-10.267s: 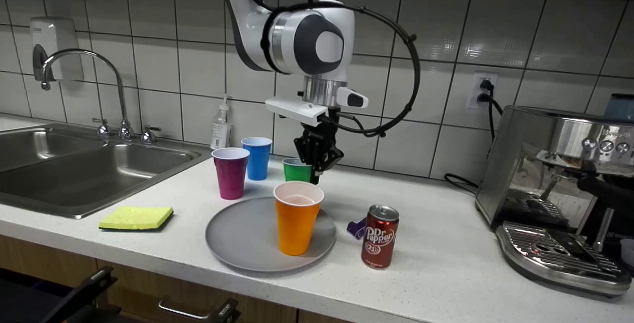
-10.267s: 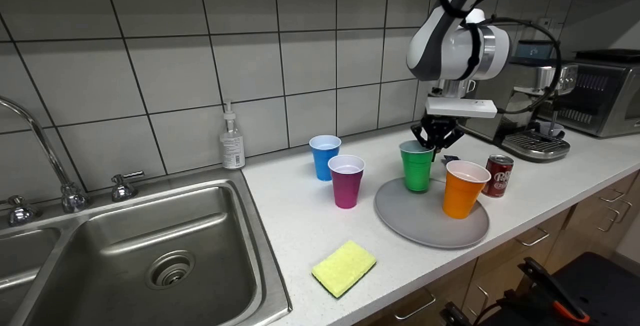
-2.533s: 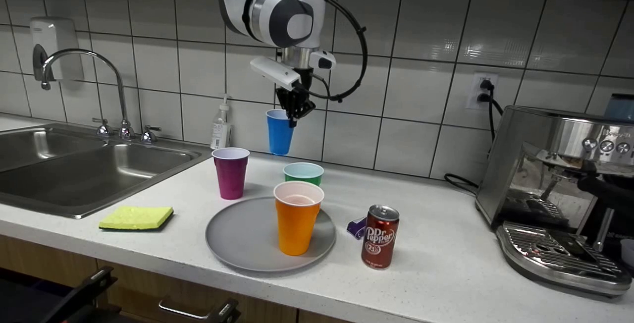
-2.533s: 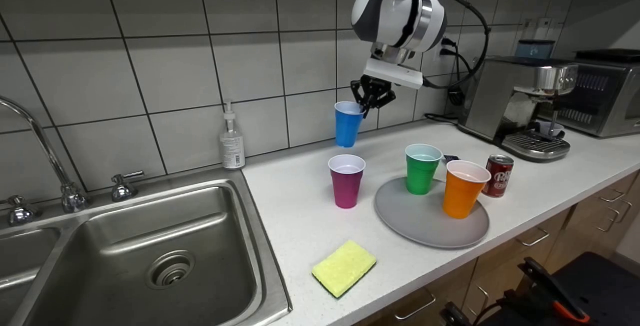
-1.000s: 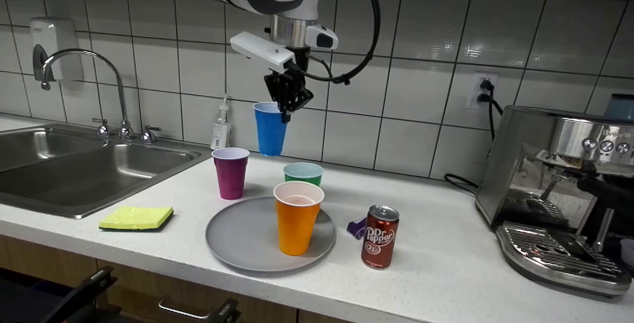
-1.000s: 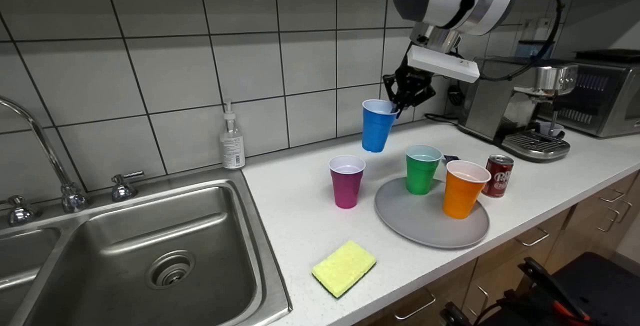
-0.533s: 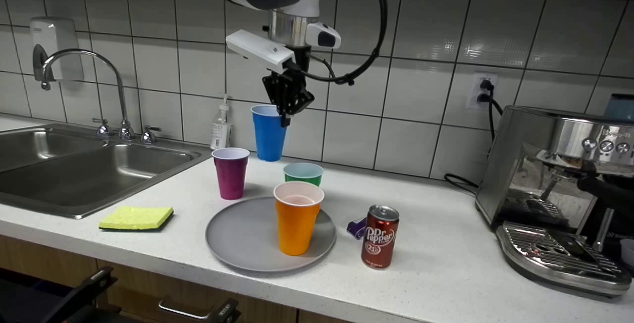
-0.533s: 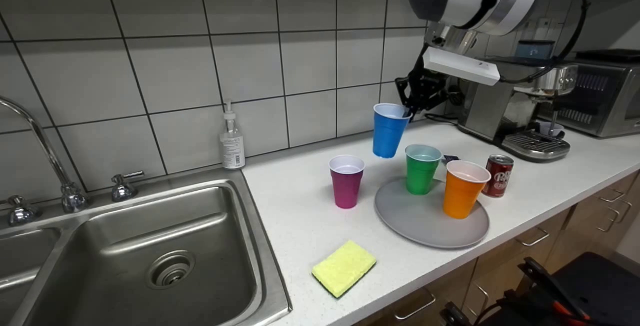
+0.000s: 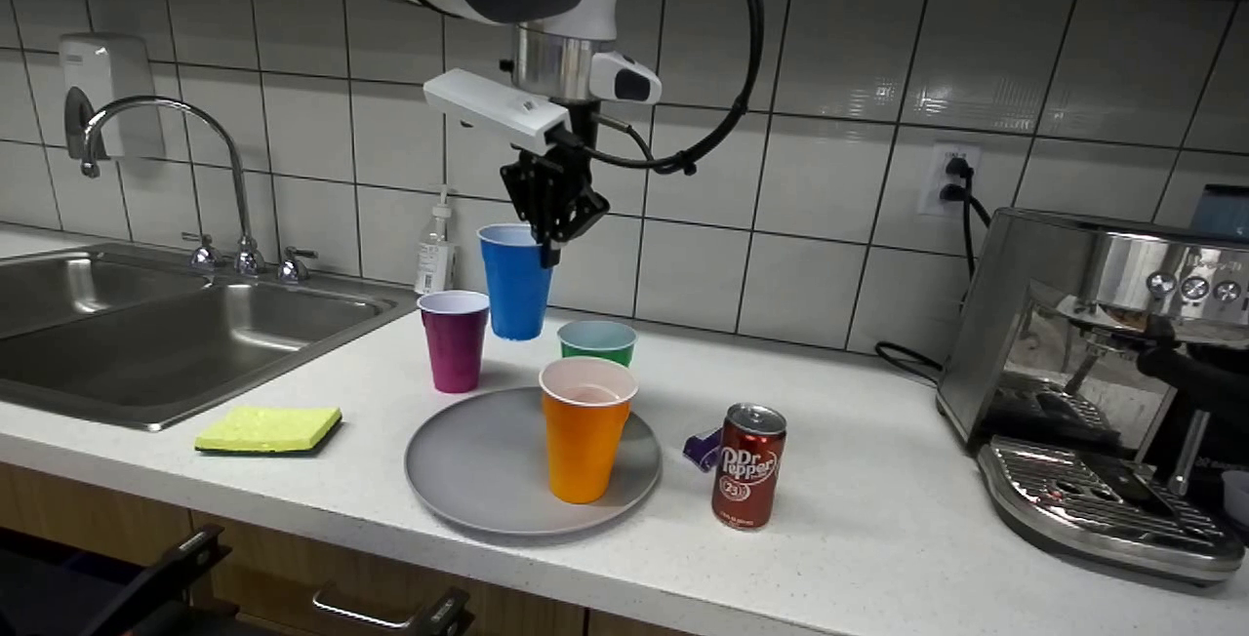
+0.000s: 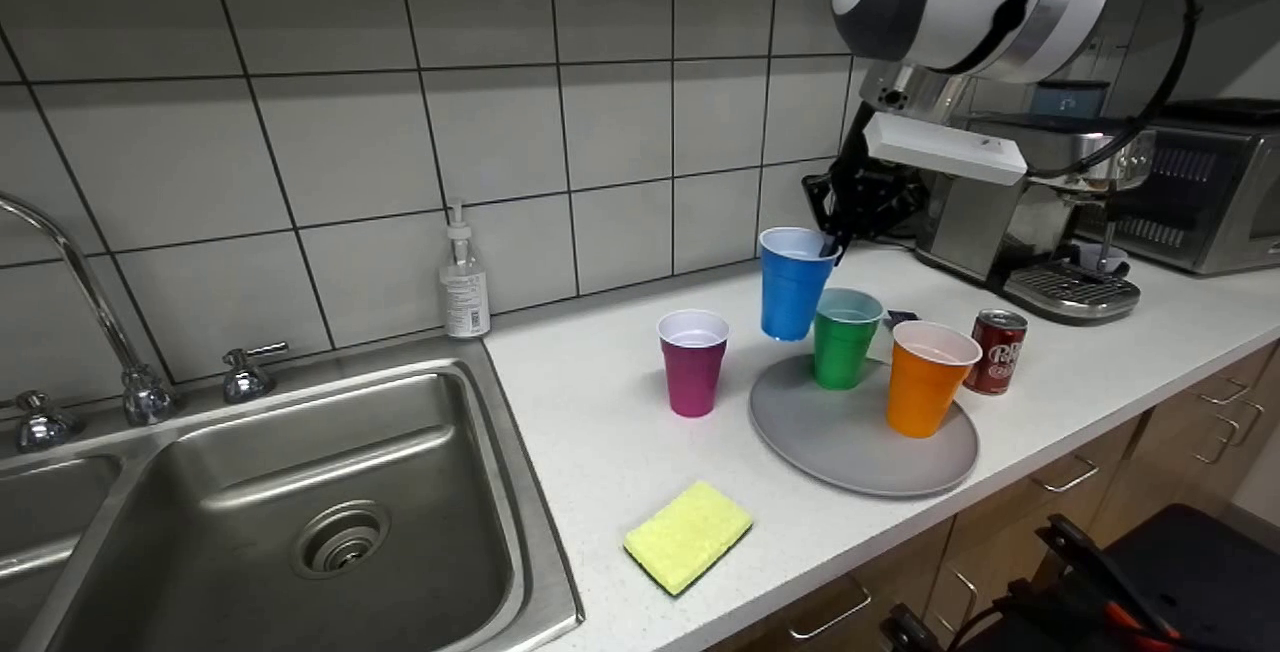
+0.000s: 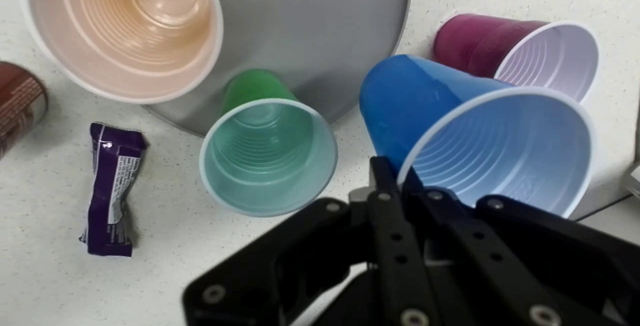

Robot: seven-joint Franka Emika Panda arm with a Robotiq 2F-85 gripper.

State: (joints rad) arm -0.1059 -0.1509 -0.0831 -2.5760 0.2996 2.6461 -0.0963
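My hand [image 11: 397, 173] is clamped on the blue cup [image 10: 792, 297], pinching its rim. Over the last second the cup has come nearer the plate [image 10: 840, 452] and, I think, lower; it hangs in the air close by the green cup [image 10: 842, 352], so I judge the carry unfinished. Count: four cups, those two plus an orange cup [image 10: 920, 394] and a plum cup [image 10: 692, 377]; one plate, one red can [image 9: 748, 470], one sponge [image 10: 688, 537], one purple wrapped bar [image 11: 112, 191].

The area is a kitchen, identified by a sink [image 9: 185, 343] with faucet [image 9: 249, 258], an espresso machine [image 9: 1132, 275] on the counter [image 9: 859, 480], a dispenser [image 9: 112, 95] mounted on the tiled wall [image 9: 825, 178], and cabinets [image 10: 1150, 477] below.
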